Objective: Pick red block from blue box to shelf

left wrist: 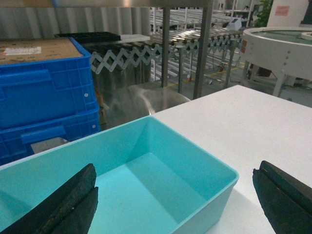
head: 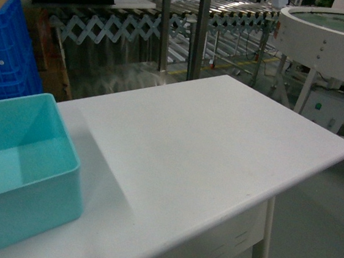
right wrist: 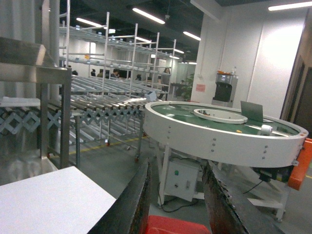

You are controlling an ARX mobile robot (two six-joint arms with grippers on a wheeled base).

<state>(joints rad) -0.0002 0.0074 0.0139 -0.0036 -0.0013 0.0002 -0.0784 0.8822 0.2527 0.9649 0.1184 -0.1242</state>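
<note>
Blue box (head: 20, 168) sits bare inside on the white table (head: 218, 158). Left gripper (left wrist: 178, 204) hangs spread wide above it. Only the right wrist view shows the right gripper (right wrist: 175, 204) clamping the red block (right wrist: 170, 225).

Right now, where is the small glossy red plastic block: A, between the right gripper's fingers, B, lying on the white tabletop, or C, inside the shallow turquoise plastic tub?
A: the right wrist view shows the red block wedged between the right gripper fingers.

Box (head: 25, 175) on table (head: 218, 158) left end; crates (head: 8, 50) behind it.
</note>
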